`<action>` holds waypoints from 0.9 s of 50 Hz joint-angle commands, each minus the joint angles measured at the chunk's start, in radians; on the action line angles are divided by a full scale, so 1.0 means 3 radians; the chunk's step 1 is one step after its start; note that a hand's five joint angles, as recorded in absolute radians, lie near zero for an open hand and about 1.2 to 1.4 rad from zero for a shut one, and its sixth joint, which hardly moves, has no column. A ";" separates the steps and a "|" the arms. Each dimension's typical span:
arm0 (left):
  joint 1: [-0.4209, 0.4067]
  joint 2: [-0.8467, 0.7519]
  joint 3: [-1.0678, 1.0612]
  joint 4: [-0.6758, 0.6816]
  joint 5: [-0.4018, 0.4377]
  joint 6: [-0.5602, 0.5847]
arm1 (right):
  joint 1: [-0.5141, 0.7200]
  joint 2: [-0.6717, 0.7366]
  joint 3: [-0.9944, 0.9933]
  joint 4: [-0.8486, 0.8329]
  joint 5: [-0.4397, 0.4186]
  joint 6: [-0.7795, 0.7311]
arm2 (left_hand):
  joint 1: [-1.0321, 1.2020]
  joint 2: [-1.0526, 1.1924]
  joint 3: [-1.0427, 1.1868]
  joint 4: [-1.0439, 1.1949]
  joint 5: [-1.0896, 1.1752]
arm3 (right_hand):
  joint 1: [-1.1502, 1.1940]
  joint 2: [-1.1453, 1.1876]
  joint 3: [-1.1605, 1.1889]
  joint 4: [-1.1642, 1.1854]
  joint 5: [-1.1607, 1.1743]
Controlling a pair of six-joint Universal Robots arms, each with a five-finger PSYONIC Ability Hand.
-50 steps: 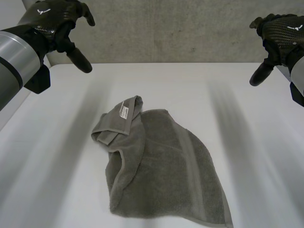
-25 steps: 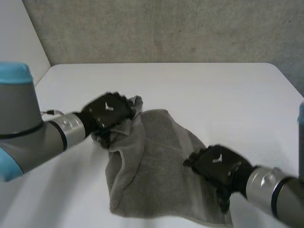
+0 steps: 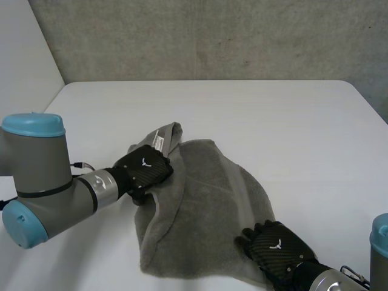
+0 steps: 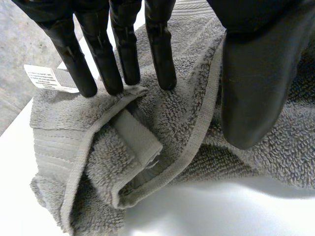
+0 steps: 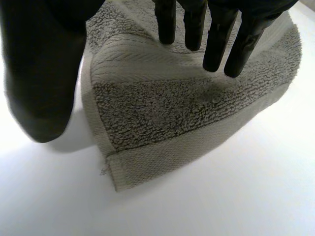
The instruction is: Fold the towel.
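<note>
The towel (image 3: 206, 206) looks soft and limp, rumpled on the tabletop (image 3: 273, 115). The left hand (image 3: 144, 170) rests straight fingers (image 4: 160, 54) on its bunched far corner, and the right hand (image 3: 276, 248) does likewise on its near hemmed corner: sensible pinch points, I'd say.

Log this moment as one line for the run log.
towel: crumpled on table | left hand: open, fingertips on bunched corner by label | right hand: open, over near corner

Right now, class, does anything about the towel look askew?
Yes. The towel lies rumpled, not flat: the corner at the left hand is bunched and folded over itself, label showing, and its edges curve.
</note>
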 commanded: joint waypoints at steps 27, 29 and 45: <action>-0.0037 -0.0053 0.0008 0.0003 0.0005 -0.0069 | -0.0043 0.0042 0.0067 -0.0373 0.0008 0.0010 | 0.1635 0.1633 0.1639 0.1637 0.1636 | 0.3281 0.3276 0.3278 0.3276 0.3273; -0.0047 -0.0048 0.0008 0.0003 0.0005 -0.0100 | -0.0043 0.0021 0.0046 -0.0373 0.0013 0.0010 | 0.1932 0.1930 0.1936 0.1934 0.1933 | 0.3712 0.3706 0.3709 0.3707 0.3704; -0.0063 -0.0048 0.0049 0.0314 0.0010 -0.0641 | -0.0165 -0.0521 -0.0868 0.0193 -0.0018 0.0418 | 0.2753 0.2751 0.2757 0.2755 0.2754 | 0.3712 0.3706 0.3709 0.3707 0.3704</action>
